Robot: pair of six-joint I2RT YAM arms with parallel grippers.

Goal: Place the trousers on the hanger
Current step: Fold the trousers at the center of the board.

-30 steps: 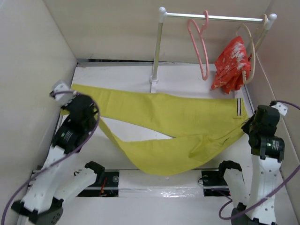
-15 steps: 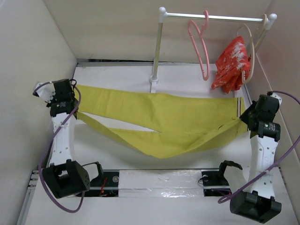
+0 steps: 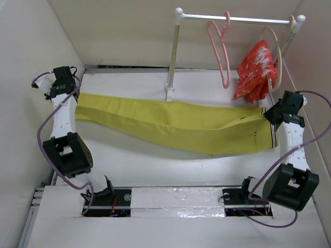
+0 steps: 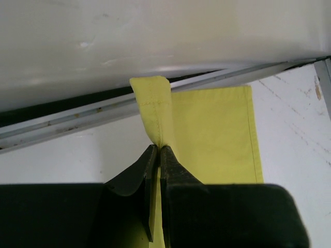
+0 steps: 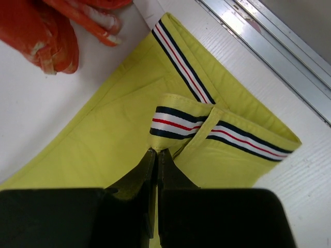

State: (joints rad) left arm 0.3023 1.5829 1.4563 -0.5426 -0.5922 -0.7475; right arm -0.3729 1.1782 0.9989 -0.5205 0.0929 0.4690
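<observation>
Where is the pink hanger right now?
Top view: the pink hanger hangs on the rail at back right, left of the beige hanger carrying the red garment.

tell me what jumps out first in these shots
The mustard-yellow trousers are stretched across the middle of the table. The left tool pinches a leg hem and the right tool pinches the striped waistband. Behind them, at the far right, an empty pink hanger hangs on the rail beside a red garment.
</observation>
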